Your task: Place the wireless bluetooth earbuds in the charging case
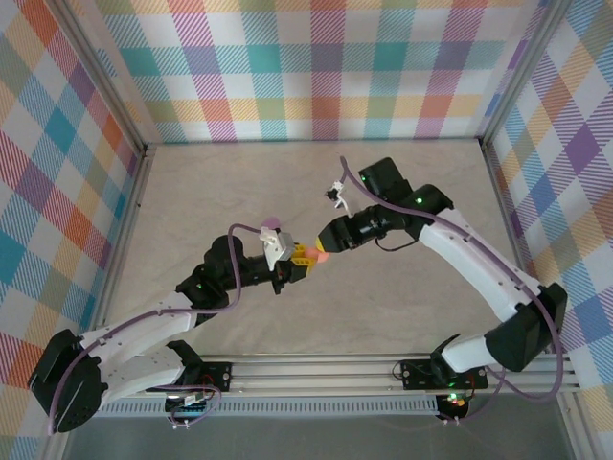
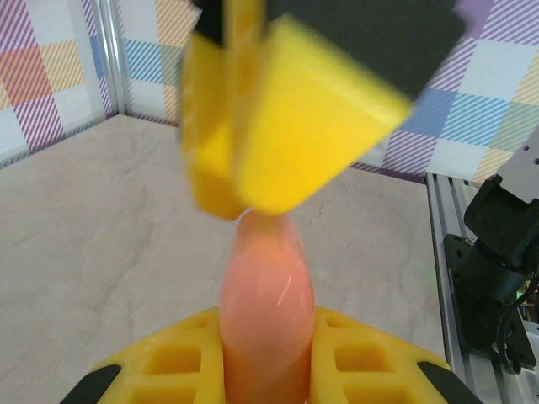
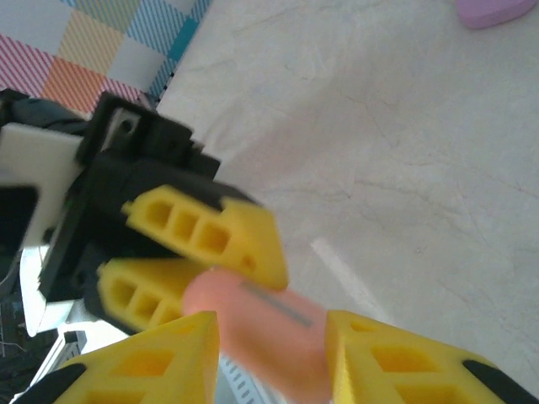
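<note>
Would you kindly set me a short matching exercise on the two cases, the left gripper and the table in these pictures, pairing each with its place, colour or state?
Things:
1. lilac case
2. salmon-orange case
3. left gripper
4. table

Descriptions:
a. shut on a case
b. pale, marbled surface
c. lying on the table, ungripped
d. between the yellow fingers of the left gripper

Pairs: 1-c; 2-d; 3-a; 4-b.

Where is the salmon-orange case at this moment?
The salmon-orange case is near the table's middle in the top view, held between the jaws of the left gripper; a lilac case lies left of it and farther back.
</note>
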Action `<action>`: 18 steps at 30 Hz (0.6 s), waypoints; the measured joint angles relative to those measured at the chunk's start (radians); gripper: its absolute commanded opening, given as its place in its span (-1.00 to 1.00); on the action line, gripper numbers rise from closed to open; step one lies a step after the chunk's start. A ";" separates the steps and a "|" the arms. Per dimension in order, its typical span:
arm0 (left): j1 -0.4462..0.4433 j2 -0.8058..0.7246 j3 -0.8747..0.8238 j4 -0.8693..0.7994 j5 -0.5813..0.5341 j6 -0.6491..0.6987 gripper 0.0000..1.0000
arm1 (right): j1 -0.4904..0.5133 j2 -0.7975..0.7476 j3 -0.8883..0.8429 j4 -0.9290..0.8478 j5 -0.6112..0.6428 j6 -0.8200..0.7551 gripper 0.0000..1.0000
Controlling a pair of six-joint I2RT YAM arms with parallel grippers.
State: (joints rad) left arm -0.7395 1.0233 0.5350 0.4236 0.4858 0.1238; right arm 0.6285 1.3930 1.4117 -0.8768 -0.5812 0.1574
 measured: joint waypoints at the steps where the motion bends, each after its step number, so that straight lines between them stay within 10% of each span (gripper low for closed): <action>1: 0.000 0.007 0.000 0.001 -0.004 -0.004 -1.00 | 0.000 -0.021 -0.007 0.000 0.001 0.001 -0.22; 9: 0.000 0.035 0.008 0.000 -0.040 -0.071 -1.00 | -0.022 -0.223 -0.134 0.093 0.077 0.037 0.01; 18: 0.051 0.043 0.019 0.051 0.000 -0.273 -1.00 | -0.182 -0.426 -0.540 0.589 -0.037 0.121 0.40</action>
State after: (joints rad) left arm -0.6888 1.0660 0.5537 0.4747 0.4862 -0.1493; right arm 0.4461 0.9668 0.8719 -0.2874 -0.6186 0.2787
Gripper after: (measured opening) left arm 0.199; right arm 0.691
